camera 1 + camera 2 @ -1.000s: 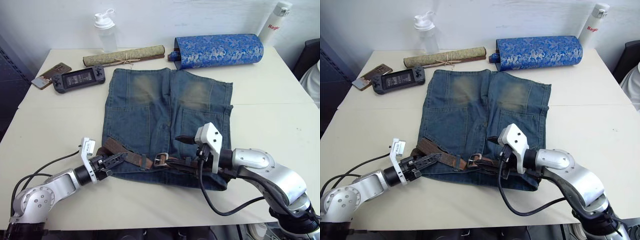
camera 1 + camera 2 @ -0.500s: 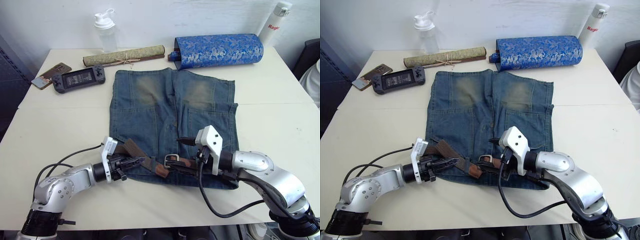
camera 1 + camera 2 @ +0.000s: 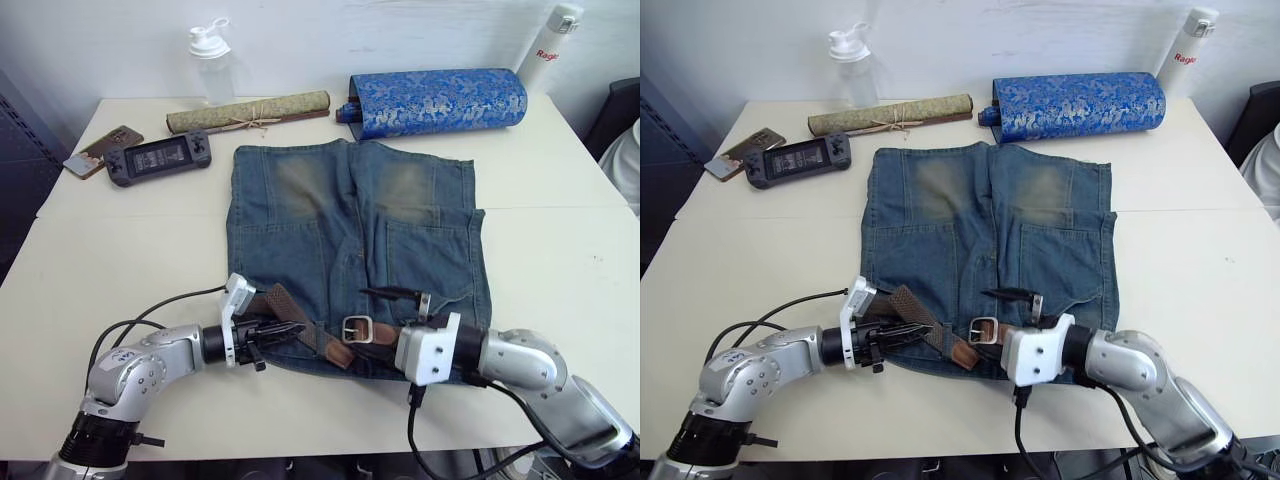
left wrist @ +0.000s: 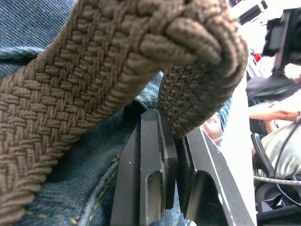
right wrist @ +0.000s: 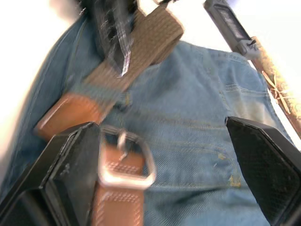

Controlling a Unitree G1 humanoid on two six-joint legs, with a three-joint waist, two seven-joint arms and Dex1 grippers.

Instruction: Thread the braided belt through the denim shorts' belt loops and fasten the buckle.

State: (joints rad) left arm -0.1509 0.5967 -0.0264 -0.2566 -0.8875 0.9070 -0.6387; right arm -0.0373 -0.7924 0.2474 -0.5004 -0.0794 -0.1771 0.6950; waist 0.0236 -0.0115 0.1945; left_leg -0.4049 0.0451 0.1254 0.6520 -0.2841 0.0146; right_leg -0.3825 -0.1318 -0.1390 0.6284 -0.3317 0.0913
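Half holding up the braided belt point(image 3: 275, 300) with the left jaws, pressing them narrow on a raised fold of the brown weave. Keeping that fold just above the waistband, at the near left corner of the denim shorts point(image 3: 350, 220). Resting the left arm low on the pale surface point(image 3: 120, 250), coming in from the near left.

Spreading the right jaws wide, with nothing held in them. Hanging them over the middle of the waistband, one black finger point(image 5: 263, 165) on each side of the buckle point(image 3: 357, 329) in the right wrist view. Not being able to tell if touching the cloth or not.

Lying flat with legs pointing away and waistband toward the near edge, in the case of the shorts. Running along that waistband from the raised fold to the silver buckle, in the case of the belt. Poking out just left of the buckle, a tan leather end tab point(image 3: 335, 348).

Sitting along the far edge: a phone point(image 3: 100, 148), a game console point(image 3: 158, 157), a rolled mat point(image 3: 247, 110), a clear bottle point(image 3: 212, 65), a blue patterned roll point(image 3: 437, 100) and a white bottle point(image 3: 548, 45).
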